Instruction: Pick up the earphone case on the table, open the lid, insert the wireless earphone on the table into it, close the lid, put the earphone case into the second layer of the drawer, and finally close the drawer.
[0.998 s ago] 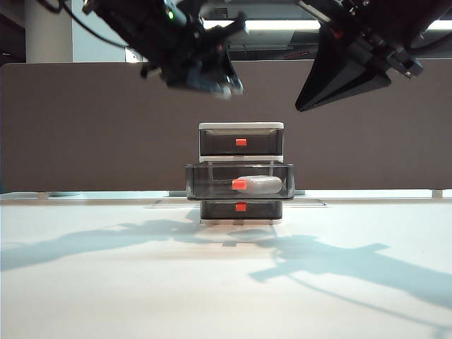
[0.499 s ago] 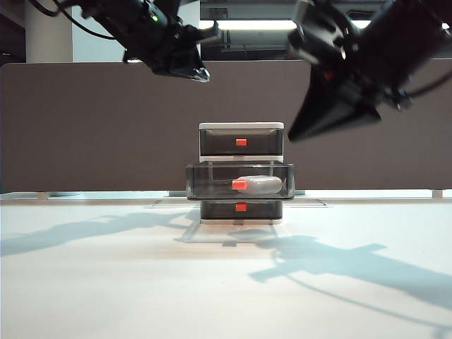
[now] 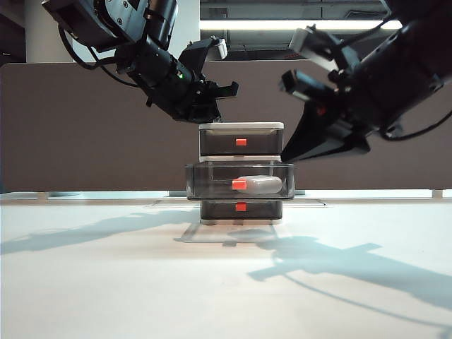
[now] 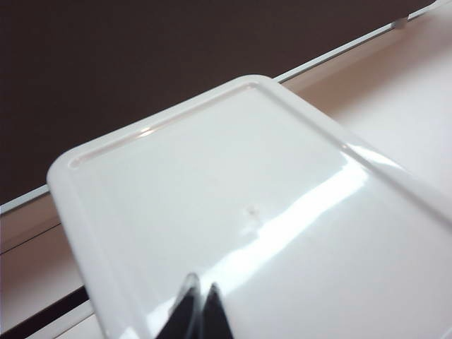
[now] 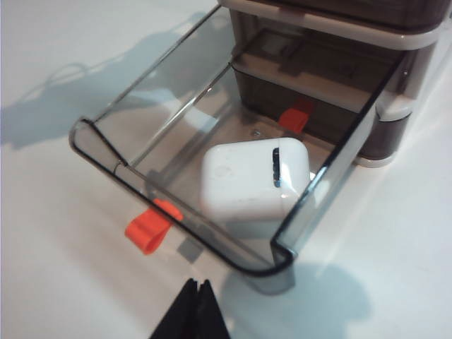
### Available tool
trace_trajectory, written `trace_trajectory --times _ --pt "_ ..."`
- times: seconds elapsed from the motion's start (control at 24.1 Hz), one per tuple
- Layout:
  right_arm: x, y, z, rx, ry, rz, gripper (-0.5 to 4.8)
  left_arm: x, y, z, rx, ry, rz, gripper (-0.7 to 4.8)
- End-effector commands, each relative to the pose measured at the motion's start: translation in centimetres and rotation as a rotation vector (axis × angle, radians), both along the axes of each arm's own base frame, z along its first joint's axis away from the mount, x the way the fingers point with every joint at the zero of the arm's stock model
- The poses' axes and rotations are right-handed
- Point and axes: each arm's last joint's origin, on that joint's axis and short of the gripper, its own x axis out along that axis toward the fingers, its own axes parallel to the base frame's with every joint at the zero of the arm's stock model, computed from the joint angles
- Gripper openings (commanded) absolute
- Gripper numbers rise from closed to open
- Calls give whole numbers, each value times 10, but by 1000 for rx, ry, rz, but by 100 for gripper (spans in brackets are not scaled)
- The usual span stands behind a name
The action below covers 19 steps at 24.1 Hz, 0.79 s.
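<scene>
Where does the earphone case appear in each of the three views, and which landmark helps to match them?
Exterior view: earphone case lies inside the pulled-out second layer of the drawer.
Left wrist view: not in it; only the unit's white top shows.
Right wrist view: case rests in that open drawer.
Shared landmark: the drawer's red-orange tab.

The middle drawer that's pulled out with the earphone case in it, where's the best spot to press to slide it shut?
Probably push on the front wall of the middle drawer, beside its red-orange tab, coming from the table side and driving straight toward the drawer unit. That wall is flat and faces outward. The shut right claw hangs just before it; the earphone case lies inside.
</scene>
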Motion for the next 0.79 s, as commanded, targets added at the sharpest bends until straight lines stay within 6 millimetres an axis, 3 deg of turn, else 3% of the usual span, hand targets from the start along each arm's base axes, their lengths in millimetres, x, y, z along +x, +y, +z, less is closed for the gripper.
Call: trace_trajectory --times 0.04,0.46,0.79 --pt "8 6 -4 30 -40 7 -1 0 0 0 8 5 -5 -7" --pt "22 15 -24 43 -61 7 -1 -1 -2 -1 10 10 -11 -7" --pt "30 18 -22 85 -135 -4 -1 -2 -3 -2 13 15 -12 -7"
